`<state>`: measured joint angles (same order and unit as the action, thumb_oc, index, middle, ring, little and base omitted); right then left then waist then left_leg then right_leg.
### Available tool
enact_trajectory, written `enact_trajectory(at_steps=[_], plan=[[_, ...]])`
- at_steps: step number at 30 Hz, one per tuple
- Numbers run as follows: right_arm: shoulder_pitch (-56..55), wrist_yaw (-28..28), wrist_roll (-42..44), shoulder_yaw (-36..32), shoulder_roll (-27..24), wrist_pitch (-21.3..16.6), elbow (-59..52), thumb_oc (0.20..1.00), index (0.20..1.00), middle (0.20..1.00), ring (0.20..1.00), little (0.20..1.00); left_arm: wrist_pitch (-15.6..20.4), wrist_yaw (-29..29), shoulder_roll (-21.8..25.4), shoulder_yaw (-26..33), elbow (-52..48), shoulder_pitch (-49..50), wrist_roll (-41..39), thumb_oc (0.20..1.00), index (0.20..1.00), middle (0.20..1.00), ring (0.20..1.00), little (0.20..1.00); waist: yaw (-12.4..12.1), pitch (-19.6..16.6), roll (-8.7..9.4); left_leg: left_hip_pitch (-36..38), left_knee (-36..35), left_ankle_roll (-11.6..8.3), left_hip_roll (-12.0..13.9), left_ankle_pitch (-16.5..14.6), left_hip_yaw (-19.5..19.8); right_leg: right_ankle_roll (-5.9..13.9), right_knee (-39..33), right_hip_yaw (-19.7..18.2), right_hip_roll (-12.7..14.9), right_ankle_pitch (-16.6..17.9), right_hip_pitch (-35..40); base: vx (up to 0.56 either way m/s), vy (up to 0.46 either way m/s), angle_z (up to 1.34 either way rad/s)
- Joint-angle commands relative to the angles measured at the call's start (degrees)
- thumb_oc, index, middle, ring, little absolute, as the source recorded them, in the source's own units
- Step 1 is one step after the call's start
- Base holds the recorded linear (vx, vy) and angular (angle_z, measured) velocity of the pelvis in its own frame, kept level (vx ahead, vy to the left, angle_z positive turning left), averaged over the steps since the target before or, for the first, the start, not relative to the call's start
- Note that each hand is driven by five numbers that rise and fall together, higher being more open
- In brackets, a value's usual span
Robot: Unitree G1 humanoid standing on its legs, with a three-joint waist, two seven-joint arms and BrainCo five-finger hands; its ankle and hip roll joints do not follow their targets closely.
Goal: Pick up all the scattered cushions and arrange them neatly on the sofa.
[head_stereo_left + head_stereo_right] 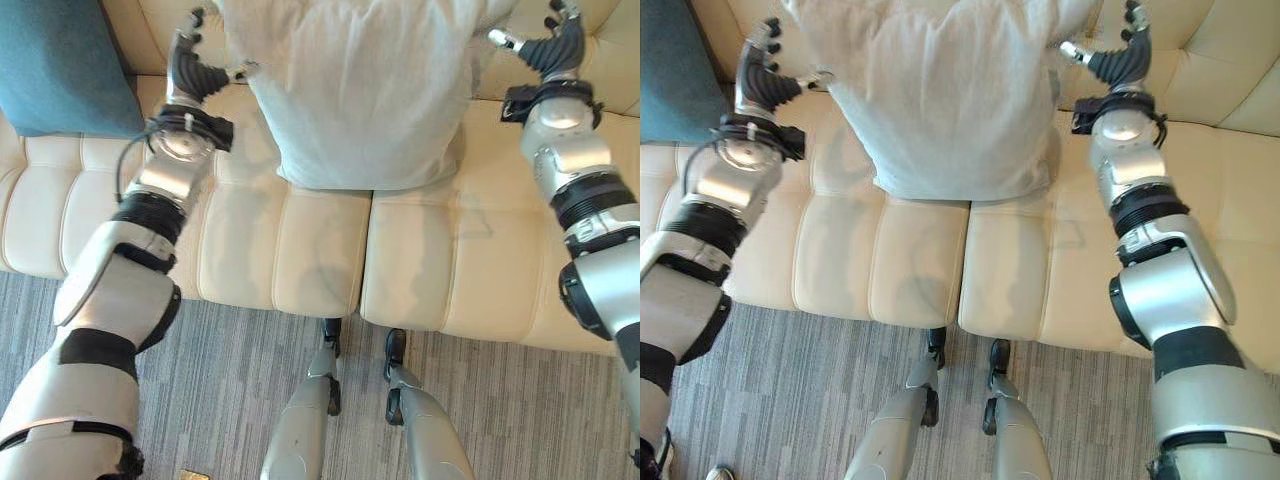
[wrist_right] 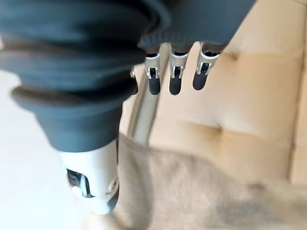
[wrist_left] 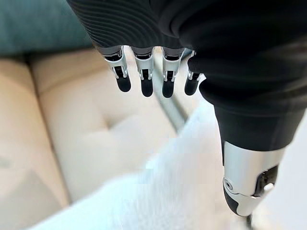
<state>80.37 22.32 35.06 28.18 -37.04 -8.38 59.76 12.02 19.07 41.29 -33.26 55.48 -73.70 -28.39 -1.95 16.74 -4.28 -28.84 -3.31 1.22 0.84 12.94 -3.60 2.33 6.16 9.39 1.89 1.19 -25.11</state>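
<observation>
pale grey cushion leaning on the sofa backrest, mid-seat
soft, light, floppy — best gripped at its side edges; left hand and right hand flank it, fingers straight, holding nothing.

- The pale grey cushion between the two hands is cut off by the picture's upper edge, so its upper corners cannot be seen.
- The teal cushion, well out past the left hand, runs off the corner; its full shape cannot be told.
- Beside the right hand, the sofa backrest is cut off.
- In the left wrist view, the pale cushion beside the thumb is blurred.
</observation>
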Motion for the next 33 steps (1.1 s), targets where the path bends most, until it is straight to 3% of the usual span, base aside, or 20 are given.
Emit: enact_trajectory(at_steps=[1,4,5,7,8,9,10,11,16,20,25,31,33], plan=[[-0.53,-0.28,1.46,-1.45,-3.23,-2.88,-5.04,1.000,1.000,1.000,1.000,1.000,3.77,1.60,4.49,4.92,-2.96,-1.16,0.02,1.000,1.000,1.000,1.000,1.000,-1.17,0.00,2.21,4.60,-0.94,-5.77,-0.75,-5.27,-1.01,5.95,-1.30,-5.04,4.33,0.32,2.16,0.04,0.004,-0.01],[-16.83,-1.76,-5.56,-6.89,-6.79,-3.02,-19.97,1.000,1.000,1.000,1.000,1.000,5.25,1.57,8.29,14.47,-20.17,18.62,4.42,1.000,1.000,1.000,1.000,1.000,-1.08,-0.30,3.22,7.00,-0.65,-5.29,-0.66,-6.47,-1.24,5.64,-1.71,-5.44,4.16,0.17,4.37,0.08,0.005,-0.02],[-17.27,-1.63,-5.73,-6.96,-6.71,-2.87,-20.40,1.000,1.000,1.000,1.000,1.000,5.07,1.66,8.29,14.86,-20.69,19.33,4.61,1.000,1.000,1.000,1.000,1.000,-1.04,-0.57,3.17,6.88,-0.70,-5.28,-0.63,-6.26,-1.29,5.62,-1.85,-5.48,4.12,0.44,4.27,0.04,0.000,-0.02],[-31.50,-3.40,-10.04,-14.17,-6.87,-3.55,-30.26,1.000,1.000,1.000,1.000,1.000,5.25,0.25,6.99,21.81,-30.27,33.61,7.23,1.000,1.000,1.000,1.000,1.000,-0.72,-1.18,3.62,8.08,-0.54,-4.98,-0.60,-7.01,-1.30,5.53,-2.26,-5.49,4.11,0.31,5.58,0.07,-0.014,0.00],[-38.38,-4.78,-11.64,-18.11,-6.48,-3.91,-34.25,1.000,1.000,1.000,1.000,1.000,5.44,-1.01,6.08,24.78,-33.46,39.63,7.86,1.000,1.000,1.000,1.000,1.000,-0.34,-1.48,3.84,8.99,-0.64,-4.91,-0.56,-7.35,-1.45,5.59,-2.57,-5.46,4.17,0.16,6.46,0.15,-0.016,0.03],[-49.56,-7.46,-12.75,-24.04,-3.31,-4.99,-39.78,1.000,1.000,1.000,1.000,1.000,5.18,-3.95,1.87,28.69,-36.35,49.45,7.57,1.000,1.000,1.000,1.000,1.000,0.20,-2.10,4.25,10.70,-0.83,-4.78,-0.49,-8.12,-1.59,5.66,-2.99,-5.26,4.28,-0.19,8.01,0.11,-0.010,0.02],[-49.91,-7.44,-12.83,-24.16,-3.23,-4.86,-40.10,1.000,1.000,1.000,1.000,1.000,5.08,-3.96,1.87,28.76,-36.59,49.73,7.61,1.000,1.000,1.000,1.000,1.000,0.17,-2.35,4.26,10.53,-0.92,-4.77,-0.47,-7.87,-1.61,5.65,-3.15,-5.26,4.25,0.07,7.87,0.13,-0.021,0.02],[-59.23,-10.77,-14.29,-28.41,-0.25,-4.94,-44.33,1.000,1.000,1.000,1.000,1.000,3.92,-7.07,-1.99,31.10,-38.66,57.91,8.56,1.000,1.000,1.000,1.000,1.000,0.61,-3.14,4.49,11.76,-1.21,-4.63,-0.41,-8.21,-1.71,5.67,-3.75,-5.02,4.20,0.01,9.34,0.05,-0.013,-0.03],[-74.18,-16.75,-16.88,-32.62,5.59,-3.55,-47.37,1.000,1.000,1.000,1.000,1.000,1.06,-12.14,-8.30,34.92,-36.95,71.80,9.83,1.000,1.000,1.000,1.000,1.000,1.73,-4.98,4.80,15.16,-1.66,-4.35,-0.43,-8.97,-1.98,5.88,-4.62,-4.43,4.21,-0.21,12.99,0.05,-0.005,-0.10],[-82.54,-19.49,-23.52,-31.62,9.45,-1.27,-40.56,1.000,1.000,1.000,1.000,1.000,-2.08,-14.84,-13.86,35.17,-27.66,79.30,12.83,1.000,1.000,1.000,1.000,1.000,2.61,-7.20,5.19,18.67,-1.69,-3.84,-0.35,-9.70,-2.27,6.17,-4.70,-4.50,4.43,-0.17,16.01,-0.01,0.023,-0.04],[-85.67,-19.93,-30.52,-27.49,11.27,1.06,-29.35,1.000,1.000,1.000,1.000,1.000,-3.75,-16.19,-17.03,33.42,-17.15,83.04,17.24,1.000,1.000,1.000,1.000,1.000,3.46,-9.67,5.96,23.42,-0.63,-2.72,-0.60,-11.90,-3.15,6.48,-3.38,-6.69,4.44,0.25,18.55,-0.03,0.070,-0.22],[-85.65,-19.17,-31.82,-25.35,12.18,1.44,-29.00,1.000,1.000,1.000,1.000,1.000,-3.45,-15.44,-16.04,32.38,-18.28,82.79,18.20,1.000,1.000,1.000,1.000,1.000,3.83,-7.53,6.84,23.51,0.09,-1.63,-0.30,-11.99,-4.82,7.76,-0.31,-8.55,4.01,2.49,15.96,-0.21,0.038,-0.28],[-85.00,-19.03,-31.37,-24.96,12.68,1.36,-28.66,1.000,1.000,1.000,1.000,1.000,-3.30,-15.06,-15.38,32.24,-19.11,82.11,17.99,1.000,1.000,1.000,1.000,1.000,3.62,-6.40,6.78,22.53,0.52,-1.47,0.37,-11.28,-4.90,7.68,2.62,-8.21,3.52,1.35,14.72,-0.32,-0.002,-0.38]])
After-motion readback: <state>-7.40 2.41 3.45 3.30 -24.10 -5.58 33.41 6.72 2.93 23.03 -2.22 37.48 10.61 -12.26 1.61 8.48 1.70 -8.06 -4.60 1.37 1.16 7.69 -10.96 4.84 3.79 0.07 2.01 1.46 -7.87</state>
